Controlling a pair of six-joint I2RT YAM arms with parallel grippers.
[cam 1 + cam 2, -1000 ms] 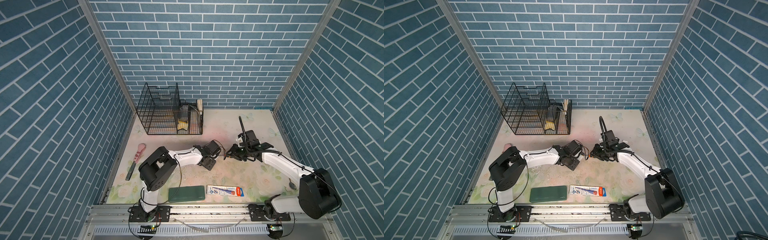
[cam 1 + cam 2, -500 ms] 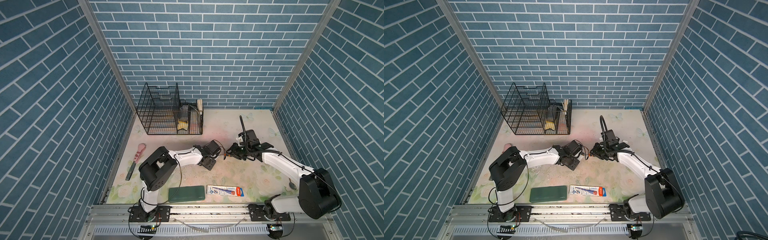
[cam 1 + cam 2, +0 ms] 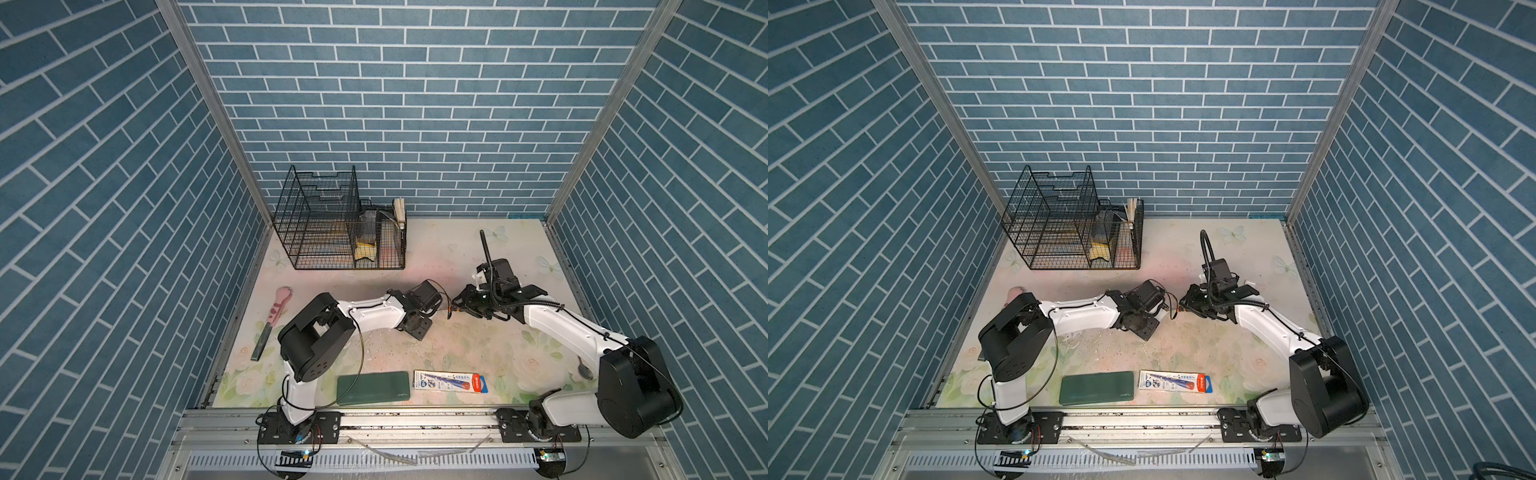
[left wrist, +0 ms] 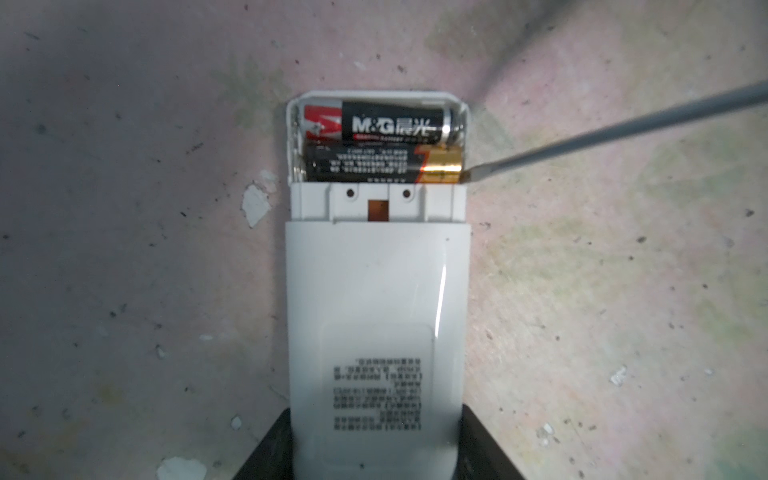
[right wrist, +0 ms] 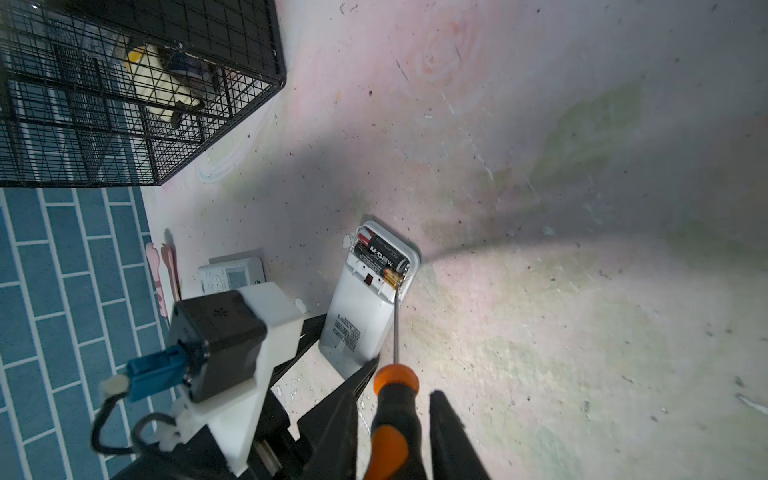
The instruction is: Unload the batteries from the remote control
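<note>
We logged a pale, flower-printed surface point(image 3: 457, 249), scuffed and flecked. A black wire rack point(image 3: 316, 224) stood at its far left, against the back wall. In both top views the two arms met near the middle. A green case point(image 3: 372, 387) and a printed packet point(image 3: 451, 381) lay side by side at the near edge, well apart from the work.

The left tool point(image 4: 374, 440) was clenched on one end of the white remote control point(image 4: 374, 291), which lay back-up on the surface, its compartment open at the other end. The right tool point(image 5: 395, 411) gripped the black-and-orange handle of a screwdriver point(image 5: 395, 399).

We saw two batteries point(image 4: 390, 124) side by side inside the compartment. The screwdriver's flat tip touched the gold end of the battery nearer the remote's body.
</note>
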